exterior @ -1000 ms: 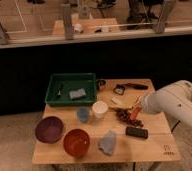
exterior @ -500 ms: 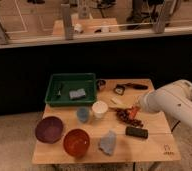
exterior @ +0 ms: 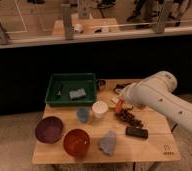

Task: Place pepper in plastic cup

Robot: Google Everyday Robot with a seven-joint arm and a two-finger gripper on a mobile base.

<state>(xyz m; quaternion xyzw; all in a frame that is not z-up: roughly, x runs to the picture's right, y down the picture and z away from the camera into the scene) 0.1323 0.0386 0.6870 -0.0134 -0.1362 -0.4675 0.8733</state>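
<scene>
Between the middle and right edge of the tabletop [exterior: 154, 142], the pincer [exterior: 121, 101] grips the slim red-orange pepper [exterior: 119, 107] upright (just right of the round white cup [exterior: 99, 108]), with the small blue-grey plastic cup [exterior: 82, 114] further left.

Dim, warm, blurry light — gripper [exterior: 120, 106] indistinct beside white cup [exterior: 99, 109].

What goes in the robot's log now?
gripper: at slim red-orange pepper | small blue-grey plastic cup: left of round white cup | pepper: not in cup yet

Gripper [exterior: 121, 102]: at the end of the white arm [exterior: 161, 97], right at the slim red-orange pepper [exterior: 119, 106], above the wooden worktop [exterior: 149, 145].
Small blue-grey plastic cup [exterior: 82, 114]: just left of the white cup [exterior: 99, 108].
</scene>
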